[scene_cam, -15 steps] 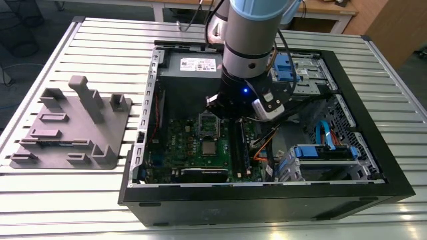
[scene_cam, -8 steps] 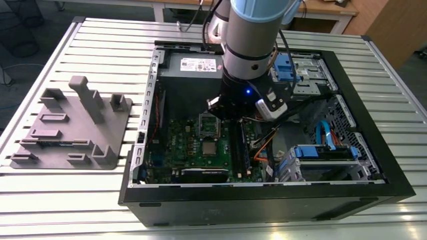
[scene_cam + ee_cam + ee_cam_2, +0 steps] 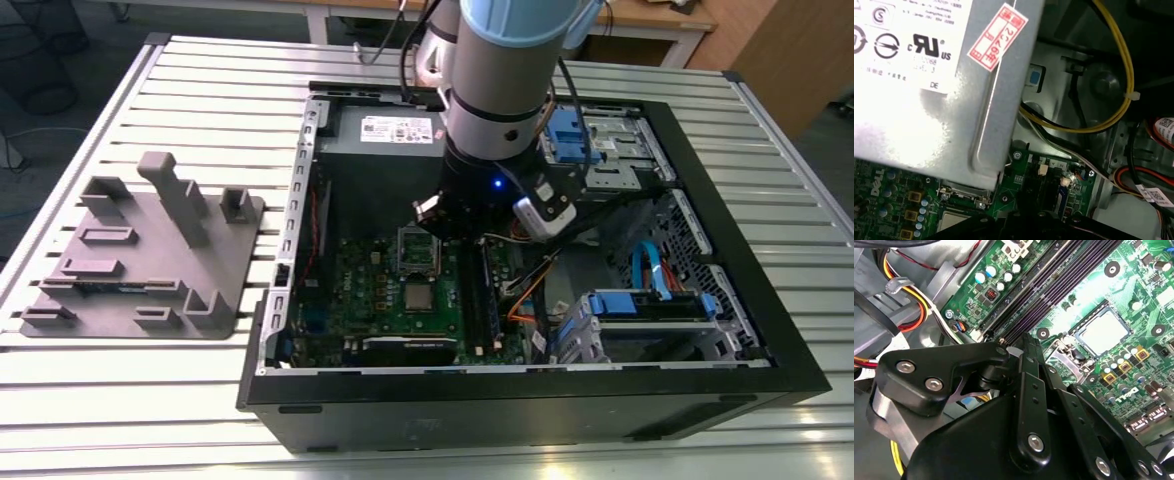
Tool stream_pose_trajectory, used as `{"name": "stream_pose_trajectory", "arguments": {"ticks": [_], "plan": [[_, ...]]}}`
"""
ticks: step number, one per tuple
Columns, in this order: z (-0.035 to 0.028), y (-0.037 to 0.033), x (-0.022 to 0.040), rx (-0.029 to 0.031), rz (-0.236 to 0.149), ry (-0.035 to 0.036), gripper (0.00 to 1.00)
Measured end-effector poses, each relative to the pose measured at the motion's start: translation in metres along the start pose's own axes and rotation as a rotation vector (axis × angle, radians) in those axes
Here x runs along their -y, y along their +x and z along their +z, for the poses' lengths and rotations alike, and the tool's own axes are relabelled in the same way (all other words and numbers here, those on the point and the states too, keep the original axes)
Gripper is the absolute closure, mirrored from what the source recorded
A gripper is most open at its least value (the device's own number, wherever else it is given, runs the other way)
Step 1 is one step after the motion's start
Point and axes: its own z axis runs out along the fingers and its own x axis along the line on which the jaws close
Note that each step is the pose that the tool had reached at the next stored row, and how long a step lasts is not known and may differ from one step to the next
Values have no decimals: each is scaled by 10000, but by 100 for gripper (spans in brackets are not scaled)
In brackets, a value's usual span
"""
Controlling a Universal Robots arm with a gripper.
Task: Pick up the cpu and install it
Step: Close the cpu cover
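A slatted silver metal bench [image 3: 200, 80] carries an open black computer case [image 3: 534, 400], and the grey-and-blue robot arm [image 3: 501, 90] reaches down into it over the green motherboard [image 3: 367, 290]. The black gripper [image 3: 1026, 355] hangs above the board by the rectangular metal-framed socket [image 3: 418, 250]; its jaws are clenched on nothing. The small, shiny silver square cpu [image 3: 419, 297] lies flat in the socket, beside the socket's opened metal frame.
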Motion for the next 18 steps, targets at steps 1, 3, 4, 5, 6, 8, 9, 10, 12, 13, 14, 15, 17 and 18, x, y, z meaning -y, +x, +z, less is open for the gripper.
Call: {"name": "stream_pose_trajectory", "arguments": {"ticks": [1, 3, 4, 5, 6, 8, 9, 10, 12, 13, 14, 15, 17, 18], "plan": [[2, 1, -1, 3, -2, -16, 89], [4, 2, -2, 13, -4, -51, 89], [4, 3, -3, 12, -4, -52, 89], [5, 5, -5, 12, -2, -52, 89], [5, 7, -8, 14, -2, -53, 89], [5, 9, -22, 12, -4, -50, 89], [6, 9, -32, 13, -3, -50, 89], [7, 7, -40, 13, -4, -50, 89], [9, 4, -54, 13, -22, -51, 89], [10, 2, -62, 13, -46, -51, 89], [11, 0, -71, 13, -73, -51, 89], [13, -2, -80, 13, -95, -52, 89], [18, -6, -98, 13, -132, -53, 89], [21, -8, -110, 13, -162, -54, 89]]}}
